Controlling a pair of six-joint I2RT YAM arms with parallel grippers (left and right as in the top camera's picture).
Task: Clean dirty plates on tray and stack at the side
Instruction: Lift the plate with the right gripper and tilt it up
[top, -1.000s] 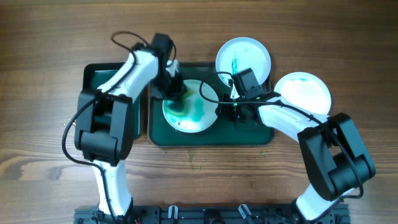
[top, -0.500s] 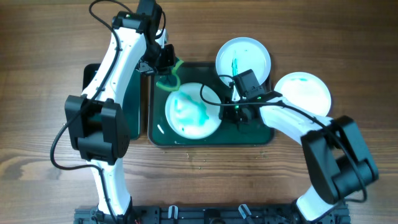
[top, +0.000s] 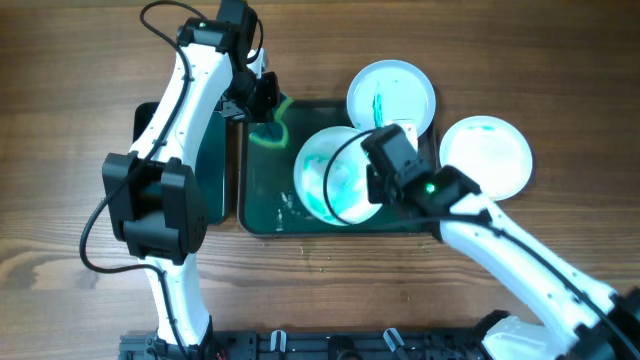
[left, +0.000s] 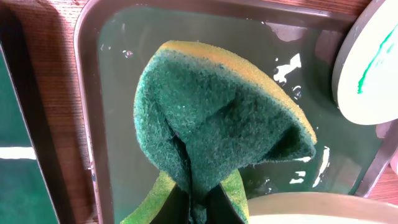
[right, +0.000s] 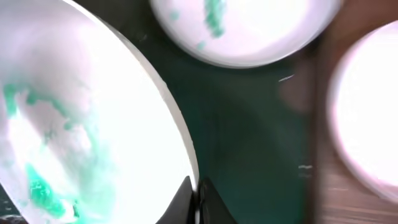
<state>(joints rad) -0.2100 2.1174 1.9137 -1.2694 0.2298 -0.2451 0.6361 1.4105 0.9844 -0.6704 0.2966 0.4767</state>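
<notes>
Overhead straight down over table (top: 80, 60); both wrist cams close, downward (all share tray (top: 262, 195)).

Overhead: bright, even light, soft shadows around the tray (top: 262, 192). Left wrist: sharp, with white glare on the tray's wet floor. Right wrist: background blurred; plates (right: 93, 112) over the tray overexposed.

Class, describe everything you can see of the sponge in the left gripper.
The sponge is yellow foam with a coarse dark green scouring face. It is folded and squeezed, pinched at one edge by the shut left gripper. It hangs over the far left corner of the wet green tray; contact with the tray cannot be told.
</notes>
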